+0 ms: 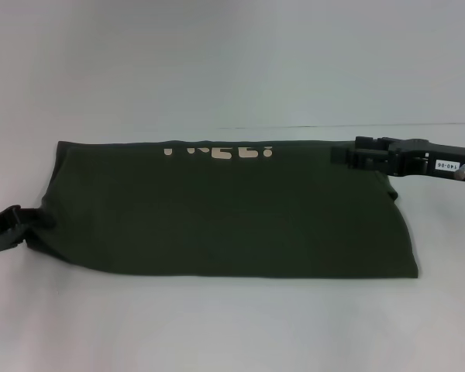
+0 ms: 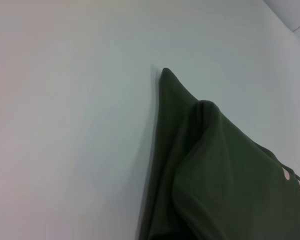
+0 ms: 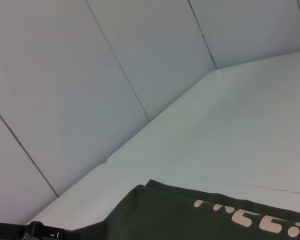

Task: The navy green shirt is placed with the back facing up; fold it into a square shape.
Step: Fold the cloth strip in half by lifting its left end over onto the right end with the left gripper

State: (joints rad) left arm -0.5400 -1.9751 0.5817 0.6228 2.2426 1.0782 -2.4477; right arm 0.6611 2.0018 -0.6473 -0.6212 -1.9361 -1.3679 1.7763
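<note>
Right claw (image 1: 342, 155) at the navy green shirt (image 1: 217, 217)'s far right corner, left claw (image 1: 19, 218) at its bunched left edge, grips unreadable; mid-fold, next they must carry cloth across evenly.

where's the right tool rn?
Head view: right tool hangs at the far right corner of the navy green shirt, beside its cream lettering.

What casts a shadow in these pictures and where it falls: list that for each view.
Head view: soft, even light; only a thin shadow under the shirt's near edge on the table. Left wrist view: a faint grey shadow on the table beside the raised fold of the shirt. Right wrist view: no clear shadow; wall panels evenly lit.
</note>
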